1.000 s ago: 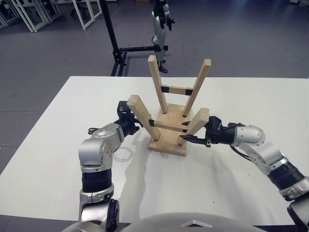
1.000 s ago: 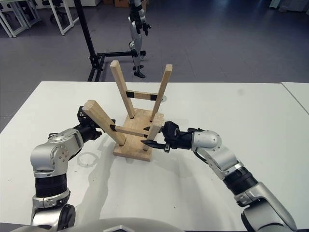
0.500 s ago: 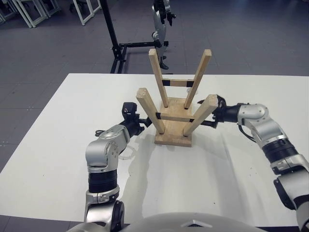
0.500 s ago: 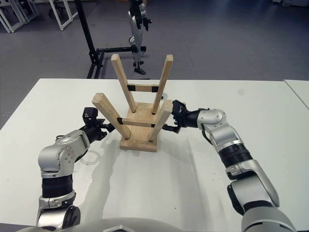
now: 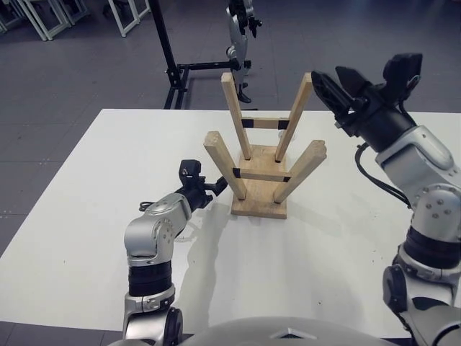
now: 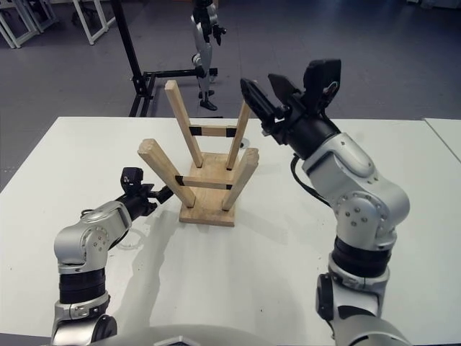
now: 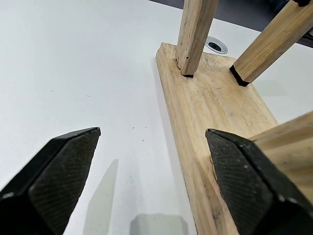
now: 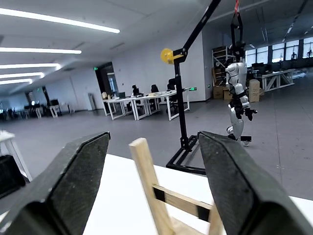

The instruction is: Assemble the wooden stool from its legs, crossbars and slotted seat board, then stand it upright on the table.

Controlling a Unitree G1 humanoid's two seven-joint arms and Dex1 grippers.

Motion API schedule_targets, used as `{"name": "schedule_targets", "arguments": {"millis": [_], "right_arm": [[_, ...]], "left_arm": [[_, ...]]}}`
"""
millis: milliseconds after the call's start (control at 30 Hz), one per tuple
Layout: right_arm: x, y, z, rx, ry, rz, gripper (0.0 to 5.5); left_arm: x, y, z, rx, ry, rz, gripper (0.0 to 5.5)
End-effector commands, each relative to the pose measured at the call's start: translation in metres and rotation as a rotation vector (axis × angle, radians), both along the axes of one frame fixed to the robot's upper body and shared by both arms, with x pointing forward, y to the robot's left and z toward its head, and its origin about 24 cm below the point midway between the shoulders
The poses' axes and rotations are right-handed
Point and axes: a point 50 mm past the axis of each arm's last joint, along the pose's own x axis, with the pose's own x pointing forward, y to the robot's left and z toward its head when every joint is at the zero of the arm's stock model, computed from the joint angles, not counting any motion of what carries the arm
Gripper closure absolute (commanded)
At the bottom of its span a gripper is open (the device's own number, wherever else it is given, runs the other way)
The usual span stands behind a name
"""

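The wooden stool stands upside down on the white table [image 5: 79,216], its seat board [image 5: 258,206] flat on the surface and its legs [image 5: 235,115] pointing up, joined by crossbars [image 5: 262,175]. My left gripper [image 5: 215,184] rests low on the table just left of the seat board, open, with the board's edge [image 7: 215,112] between and beyond its fingers [image 7: 54,181]. My right gripper [image 5: 337,85] is raised above and right of the stool, open and holding nothing. Through it the far legs [image 8: 149,191] appear below.
A thin white ring [image 6: 133,241] lies on the table beside my left forearm. A round cable hole [image 7: 215,46] sits in the table behind the stool. Beyond the far edge stand a black frame [image 5: 169,65] and another humanoid robot [image 5: 238,29].
My right gripper left the near right leg and rose high above the stool. The left gripper drew back slightly from the near left leg. The stool stays inverted.
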Motion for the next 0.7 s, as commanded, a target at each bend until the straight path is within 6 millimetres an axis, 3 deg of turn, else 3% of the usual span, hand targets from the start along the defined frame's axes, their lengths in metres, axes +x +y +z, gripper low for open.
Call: {"name": "schedule_targets", "arguments": {"millis": [33, 100, 200, 233, 267, 300, 333, 367, 400, 433, 467, 533, 700], "right_arm": [[-0.011, 0.014, 0.001, 0.041, 0.042, 0.025, 2.19], [-0.007, 0.012, 0.040, 0.117, -0.091, -0.010, 2.19], [-0.017, -0.018, 0.140, 0.314, -0.491, -0.149, 2.19], [-0.025, -0.025, 0.158, 0.370, -0.577, -0.169, 2.19], [-0.027, -0.024, 0.158, 0.382, -0.568, -0.159, 2.19], [-0.021, -0.018, 0.143, 0.360, -0.493, -0.147, 2.19], [-0.009, -0.007, 0.113, 0.300, -0.334, -0.129, 2.19], [0.006, 0.009, 0.042, 0.129, -0.046, -0.094, 2.19], [0.003, 0.020, -0.015, 0.017, 0.177, -0.037, 2.19], [-0.009, 0.023, -0.068, -0.074, 0.364, -0.020, 2.19], [-0.022, 0.020, -0.105, -0.127, 0.496, -0.017, 2.19], [-0.029, 0.009, -0.128, -0.162, 0.567, -0.058, 2.19], [-0.007, -0.001, -0.104, -0.132, 0.441, -0.130, 2.19]], "left_arm": [[-0.002, 0.001, -0.001, 0.014, 0.013, 0.001, 1.47], [-0.002, 0.001, -0.002, 0.017, 0.015, -0.002, 1.47], [-0.001, 0.001, -0.003, 0.021, 0.020, -0.009, 1.47], [-0.001, 0.001, -0.003, 0.022, 0.021, -0.012, 1.47], [-0.002, 0.001, -0.003, 0.022, 0.022, -0.012, 1.47], [-0.002, 0.002, -0.003, 0.023, 0.023, -0.011, 1.47], [-0.003, 0.002, -0.003, 0.022, 0.024, -0.011, 1.47], [-0.003, 0.001, -0.004, 0.022, 0.025, -0.012, 1.47], [-0.002, 0.001, -0.004, 0.021, 0.026, -0.015, 1.47], [-0.001, -0.001, -0.004, 0.021, 0.026, -0.021, 1.47], [0.000, -0.002, -0.003, 0.019, 0.024, -0.025, 1.47], [0.002, -0.003, -0.003, 0.018, 0.022, -0.024, 1.47], [0.002, -0.005, -0.005, 0.011, 0.021, -0.012, 1.47]]}}
